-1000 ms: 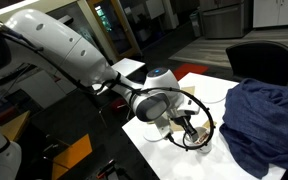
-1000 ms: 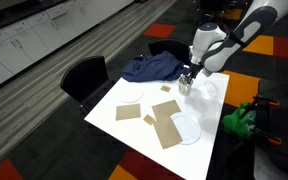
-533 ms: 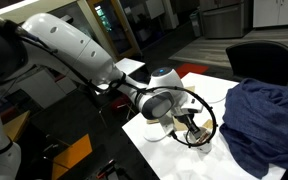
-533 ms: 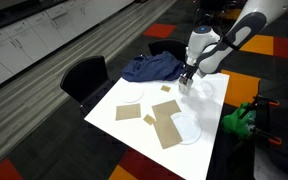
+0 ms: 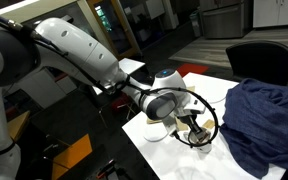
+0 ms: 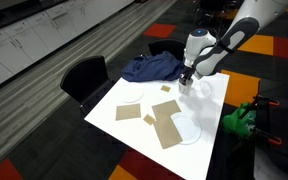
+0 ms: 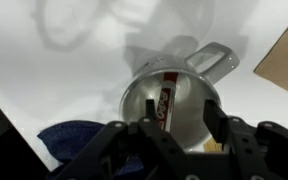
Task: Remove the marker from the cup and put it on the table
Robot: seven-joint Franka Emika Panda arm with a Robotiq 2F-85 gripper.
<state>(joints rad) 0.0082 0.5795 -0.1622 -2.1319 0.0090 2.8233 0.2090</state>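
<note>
Marker (image 7: 165,100): we count one, reddish with a dark part, lying inside the single white cup (image 7: 136,100) and leaning against its inner wall. In the wrist view the cup stands upright on the white table (image 7: 44,70), its handle pointing away from the camera. The one gripper (image 7: 174,135) hangs just above the cup with its jaws spread apart, both fingers over the cup's opening, holding nothing and not touching the marker. In an exterior view the gripper (image 6: 187,82) is over the table's far end. Near the cup there lies one blue cloth (image 6: 149,68). Farther from the cup we count two flat white plates (image 6: 187,128) and, as far as we can make out, five tan pieces (image 6: 167,132). Two black chairs (image 6: 84,75) stand beside the table.
</note>
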